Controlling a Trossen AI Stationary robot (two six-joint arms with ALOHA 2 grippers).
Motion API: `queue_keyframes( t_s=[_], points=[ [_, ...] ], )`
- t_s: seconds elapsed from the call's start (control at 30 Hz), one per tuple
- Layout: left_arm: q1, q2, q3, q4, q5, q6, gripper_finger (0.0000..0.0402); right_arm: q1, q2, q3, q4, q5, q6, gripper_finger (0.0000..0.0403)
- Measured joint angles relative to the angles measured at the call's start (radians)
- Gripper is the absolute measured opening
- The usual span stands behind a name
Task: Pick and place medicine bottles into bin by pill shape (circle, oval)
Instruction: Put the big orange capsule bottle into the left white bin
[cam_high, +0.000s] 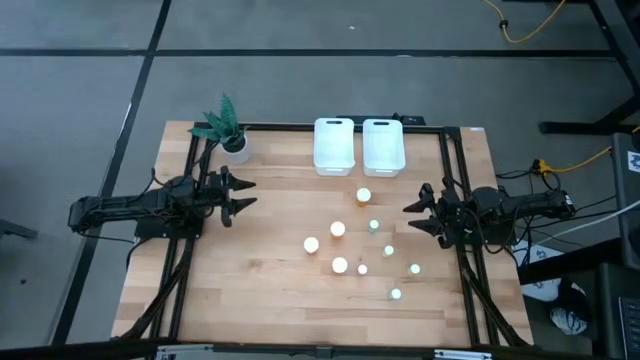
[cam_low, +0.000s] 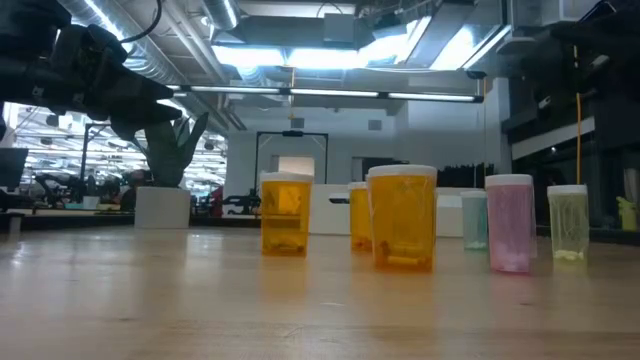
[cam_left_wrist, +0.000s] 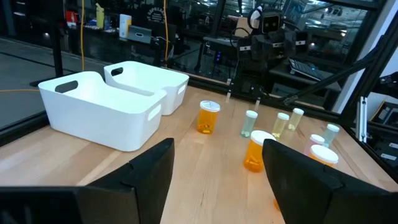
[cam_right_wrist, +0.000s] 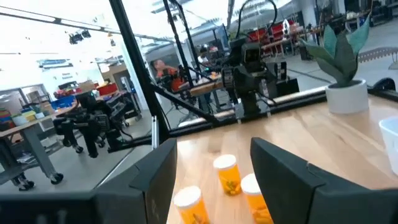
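- No bottle is in a bin yet, so the sorting looks to be at its start: both arms wait at the counter's sides.
- The left gripper (cam_high: 243, 193) hovers at the left edge near the plant (cam_high: 226, 126), its fingers (cam_left_wrist: 149, 177) spread and empty.
- The right gripper (cam_high: 414, 215) hovers at the right edge, fingers (cam_right_wrist: 280, 168) likewise spread, pinching nothing.
- The bottles (cam_high: 338, 229) stand scattered on the counter's middle and right, in front of the two white bins (cam_high: 335, 146), which sit side by side at the far edge.
- Four are orange with white caps; the rest are smaller and pale.
- Next move, as I judge it: an arm reaches to one bottle, closes on it upright, and the pill shape inside decides the bin. The pills are too small to read here.
- The counter (cam_high: 260, 280) is pale wood planks in a dark frame.
- Beyond it is a workshop with ceiling strip lights, benches and other robot rigs.
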Motion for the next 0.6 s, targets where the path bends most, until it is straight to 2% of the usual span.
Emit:
queue_keyframes(
  t_s=[0.23, 0.6],
  points=[
    [0.0, 0.0, 0.0, 0.0, 0.0, 0.0, 0.0237, 0.0, 0.0, 0.0, 0.115, 0.087, -0.071, 0.0207],
    [0.0, 0.0, 0.0, 0.0, 0.0, 0.0, 0.0237, 0.0, 0.026, 0.0, 0.092, 0.185, -0.026, 0.0207]
  ],
)
